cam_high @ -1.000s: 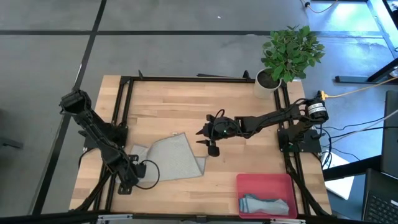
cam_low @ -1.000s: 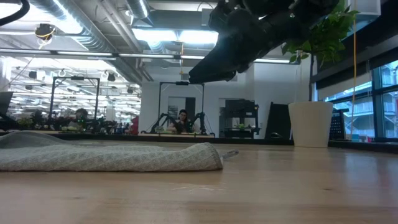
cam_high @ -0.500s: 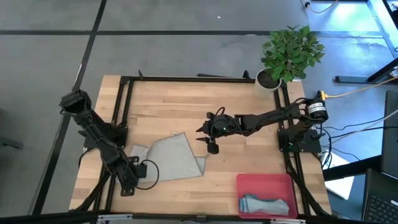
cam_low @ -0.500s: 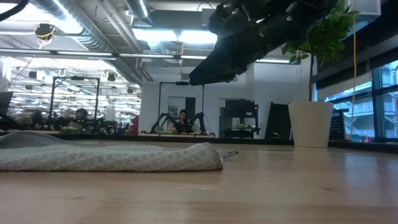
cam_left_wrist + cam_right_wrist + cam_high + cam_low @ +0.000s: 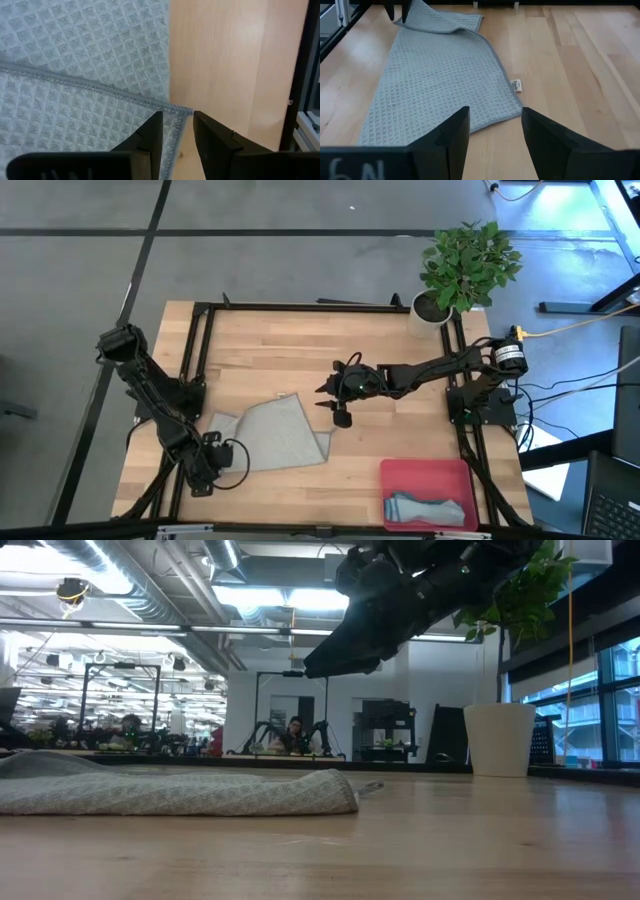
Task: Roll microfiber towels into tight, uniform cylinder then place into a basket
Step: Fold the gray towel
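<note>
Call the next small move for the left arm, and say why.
Probably lower the left end effector and close on the grey towel at its corner. Its fingers are open just over the hemmed edge, gripping nothing, and the towel lies flat and unrolled. One rolled towel already sits in the pink basket. The right end effector hangs open above the table.

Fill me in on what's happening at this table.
A two-armed robot is working through towels that get rolled and put in a basket. One teal-blue towel already lies rolled in the pink basket at the table's near right corner. The grey-green towel is spread flat on the wooden table, one corner folded over. The left tool sits low at that towel's edge, slightly open, gripping nothing. The right tool hangs open above the table beside the towel's other end.
</note>
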Action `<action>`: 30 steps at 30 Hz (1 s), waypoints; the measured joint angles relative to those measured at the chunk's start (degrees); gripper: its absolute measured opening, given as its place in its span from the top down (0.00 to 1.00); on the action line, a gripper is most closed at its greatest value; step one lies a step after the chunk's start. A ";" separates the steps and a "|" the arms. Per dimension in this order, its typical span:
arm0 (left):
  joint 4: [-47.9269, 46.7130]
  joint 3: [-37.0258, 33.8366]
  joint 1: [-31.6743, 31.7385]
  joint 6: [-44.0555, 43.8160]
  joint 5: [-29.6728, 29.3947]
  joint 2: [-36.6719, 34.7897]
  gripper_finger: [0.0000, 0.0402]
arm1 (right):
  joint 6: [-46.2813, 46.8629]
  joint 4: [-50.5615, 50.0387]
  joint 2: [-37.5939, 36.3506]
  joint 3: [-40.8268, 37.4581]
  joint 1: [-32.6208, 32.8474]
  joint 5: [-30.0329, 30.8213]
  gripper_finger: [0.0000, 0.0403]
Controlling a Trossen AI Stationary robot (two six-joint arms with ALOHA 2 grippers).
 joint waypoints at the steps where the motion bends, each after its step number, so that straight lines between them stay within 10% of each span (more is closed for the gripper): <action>1: 0.02 0.01 0.00 -0.41 -0.04 0.02 0.76 | -0.02 0.00 0.00 0.00 0.00 0.00 0.55; 30: 2.34 0.15 -1.68 -6.08 -0.09 4.48 0.78 | 0.04 -0.17 0.00 0.00 -1.03 0.42 0.55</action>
